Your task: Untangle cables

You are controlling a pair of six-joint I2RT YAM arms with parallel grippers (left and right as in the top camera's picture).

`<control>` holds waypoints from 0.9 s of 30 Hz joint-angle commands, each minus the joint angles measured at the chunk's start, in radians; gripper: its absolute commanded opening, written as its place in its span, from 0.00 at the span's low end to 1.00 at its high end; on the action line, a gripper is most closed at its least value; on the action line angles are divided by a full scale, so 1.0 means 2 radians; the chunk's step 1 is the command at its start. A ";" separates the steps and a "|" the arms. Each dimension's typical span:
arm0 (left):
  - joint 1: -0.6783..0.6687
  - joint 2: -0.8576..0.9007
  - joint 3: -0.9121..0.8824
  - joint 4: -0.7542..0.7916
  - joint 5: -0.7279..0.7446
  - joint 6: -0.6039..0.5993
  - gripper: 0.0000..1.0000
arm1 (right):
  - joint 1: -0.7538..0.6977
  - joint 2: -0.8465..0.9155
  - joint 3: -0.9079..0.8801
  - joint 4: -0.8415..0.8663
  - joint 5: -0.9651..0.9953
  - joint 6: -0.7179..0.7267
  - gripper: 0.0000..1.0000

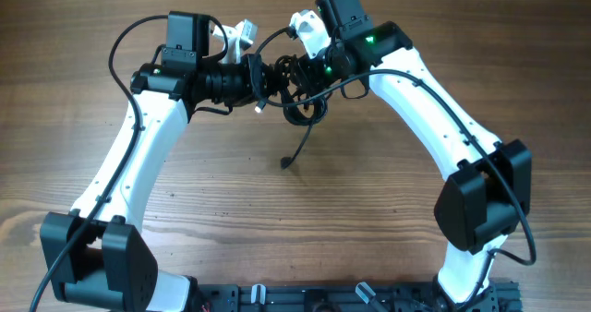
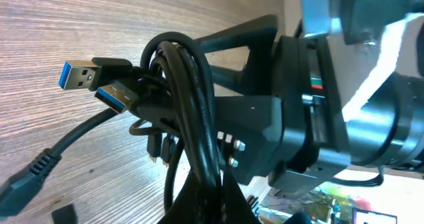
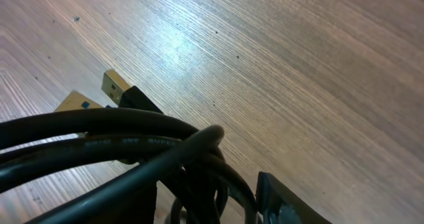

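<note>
Over the far middle of the table (image 1: 369,210), my left gripper (image 1: 261,83) pinches the knotted cables (image 1: 305,111), nothing untangled yet; the right gripper (image 1: 290,76) I cannot tell.

Robotics lab bench, not a home or shop: a pair of white-and-black robot arms (image 1: 138,155) is bolted to a black mounting rail (image 1: 323,298) along the bottom edge of the overhead frame, reaching over a plain wood-grain table (image 1: 305,210). Black USB cables (image 1: 300,104) hang bunched between the arms at upper centre. The lower right corner of the left wrist view shows blurred colourful clutter (image 2: 331,207) past the table edge and a white wall (image 2: 295,12) at upper right, so it's indoors, typical workroom.
</note>
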State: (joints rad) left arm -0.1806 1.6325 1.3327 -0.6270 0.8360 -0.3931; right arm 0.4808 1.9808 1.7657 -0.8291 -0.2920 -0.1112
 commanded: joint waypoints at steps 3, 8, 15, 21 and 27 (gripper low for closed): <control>0.011 -0.006 0.005 0.031 0.023 -0.046 0.04 | 0.000 0.024 0.003 -0.003 -0.013 0.049 0.45; 0.031 -0.006 0.005 0.035 0.023 -0.063 0.04 | 0.000 0.024 0.003 -0.003 -0.006 0.085 0.13; 0.051 -0.006 0.005 0.025 -0.090 -0.072 0.04 | -0.003 -0.018 0.006 -0.005 -0.122 0.077 0.04; 0.051 -0.006 0.005 -0.014 -0.168 -0.071 0.04 | -0.032 -0.082 0.006 -0.004 -0.213 0.069 0.04; 0.049 -0.006 0.005 -0.037 -0.174 -0.069 0.04 | -0.103 -0.106 0.005 0.023 -0.404 0.069 0.04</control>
State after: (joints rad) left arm -0.0959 1.6302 1.3346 -0.6785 0.5678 -0.5224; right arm 0.3195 1.8019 1.7630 -0.8009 -0.8776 0.0406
